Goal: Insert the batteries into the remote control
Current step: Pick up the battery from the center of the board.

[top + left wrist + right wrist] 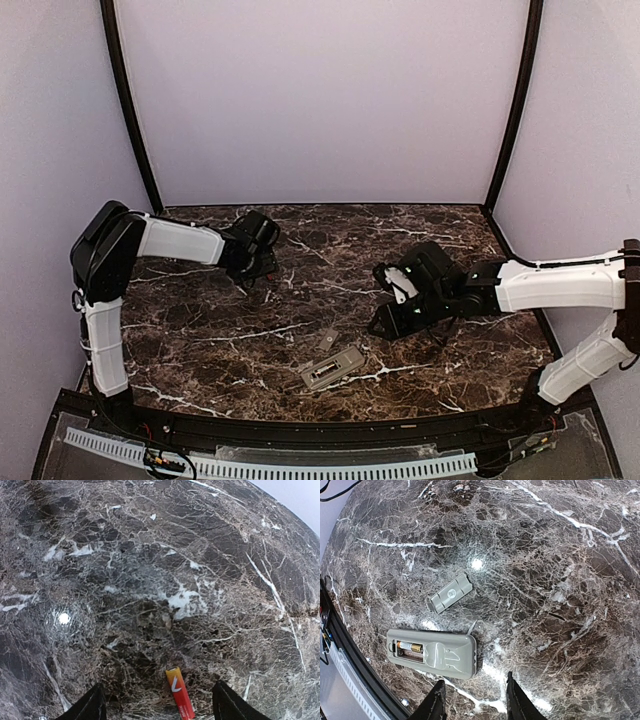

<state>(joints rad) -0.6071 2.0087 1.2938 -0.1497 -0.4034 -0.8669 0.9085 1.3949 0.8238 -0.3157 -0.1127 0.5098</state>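
Note:
The remote control lies back up near the table's front edge. Its battery bay is uncovered, and one battery sits inside it. A second battery, red with an orange end, lies flat on the marble at the back left. My left gripper is open and hangs over it, one finger on each side, neither touching. My right gripper is open and holds nothing, hovering just right of the remote's closed end. In the top view the left gripper is far from the remote and the right gripper is close to it.
The small flat grey cover piece lies loose on the marble just behind the remote. The black front rail runs along the table's near edge, close to the remote. Pale walls enclose the back and both sides.

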